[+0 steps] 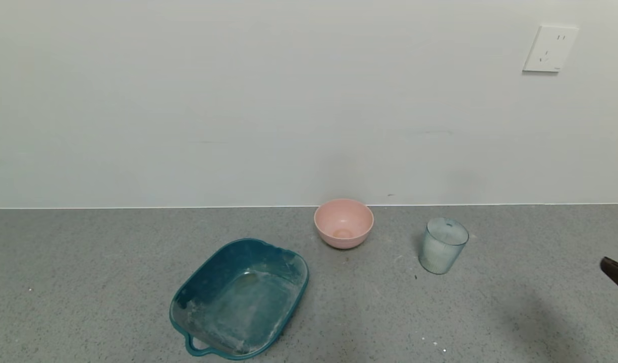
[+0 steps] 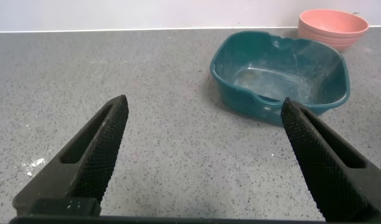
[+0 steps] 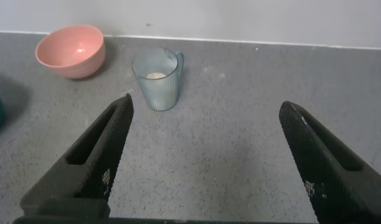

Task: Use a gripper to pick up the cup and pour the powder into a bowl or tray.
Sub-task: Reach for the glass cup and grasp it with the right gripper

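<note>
Ribbed blue-green cup (image 1: 443, 245) stands upright on the grey desk (image 1: 87, 262), to the robot's right of the pink bowl (image 1: 343, 222) and apart from it. A small heap of pale powder (image 3: 155, 76) lies at the cup's bottom. Teal tray (image 1: 240, 297) sits nearer and left of the bowl, dusted white inside, loop handle toward the robot.

Right pincer (image 3: 206, 158): fingers spread wide, nothing between them, high over the desk and well short of the cup; only a dark tip shows at the head view's right edge. Left pincer (image 2: 203, 155): also spread, empty, facing the tray from a distance; looks parked.

Step in hand, as I judge it: right-arm approach to the cup.
- Centre the cup between the fingers first; it sits off toward one finger.
- Go in level, grip mid-wall; the taper may let it slip.
- Close gently, thin wall.
- Keep upright until over the tray.
</note>
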`<state>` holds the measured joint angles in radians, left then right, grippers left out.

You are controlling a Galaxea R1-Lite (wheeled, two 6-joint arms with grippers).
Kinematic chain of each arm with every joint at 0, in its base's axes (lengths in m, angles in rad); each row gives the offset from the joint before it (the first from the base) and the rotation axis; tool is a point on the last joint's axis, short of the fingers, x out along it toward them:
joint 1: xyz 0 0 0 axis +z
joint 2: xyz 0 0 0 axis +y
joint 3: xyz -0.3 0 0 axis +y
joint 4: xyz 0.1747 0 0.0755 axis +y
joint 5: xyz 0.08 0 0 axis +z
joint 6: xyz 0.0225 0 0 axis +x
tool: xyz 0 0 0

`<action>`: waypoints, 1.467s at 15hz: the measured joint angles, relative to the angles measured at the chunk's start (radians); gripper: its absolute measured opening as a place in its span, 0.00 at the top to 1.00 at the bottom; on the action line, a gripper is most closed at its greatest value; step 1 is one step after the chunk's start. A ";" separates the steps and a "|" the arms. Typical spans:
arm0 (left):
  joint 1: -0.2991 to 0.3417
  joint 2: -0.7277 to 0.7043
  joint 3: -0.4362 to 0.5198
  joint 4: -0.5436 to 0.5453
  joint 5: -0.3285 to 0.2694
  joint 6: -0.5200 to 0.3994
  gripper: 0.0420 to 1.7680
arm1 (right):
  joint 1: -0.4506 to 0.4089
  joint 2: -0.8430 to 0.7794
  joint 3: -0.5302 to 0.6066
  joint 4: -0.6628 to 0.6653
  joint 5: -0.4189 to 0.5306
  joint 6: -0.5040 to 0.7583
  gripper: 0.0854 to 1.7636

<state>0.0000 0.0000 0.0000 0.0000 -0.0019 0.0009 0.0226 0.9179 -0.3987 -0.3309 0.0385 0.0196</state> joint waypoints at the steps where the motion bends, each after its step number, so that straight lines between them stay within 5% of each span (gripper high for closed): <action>1: 0.000 0.000 0.000 0.000 0.001 0.000 0.00 | 0.005 0.073 0.000 -0.039 0.004 -0.001 0.03; 7: 0.000 0.000 0.000 0.000 0.001 -0.001 0.00 | 0.107 0.440 0.024 -0.209 0.019 0.039 0.03; 15: 0.000 0.000 0.000 0.002 0.002 -0.001 0.00 | 0.210 0.879 0.055 -0.656 0.001 0.051 0.03; 22: 0.000 0.000 0.000 0.002 0.002 -0.001 0.00 | 0.216 1.060 -0.032 -0.680 -0.044 0.048 0.03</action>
<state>0.0000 0.0000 0.0000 0.0017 0.0000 0.0000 0.2381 1.9781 -0.4311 -1.0111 -0.0053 0.0677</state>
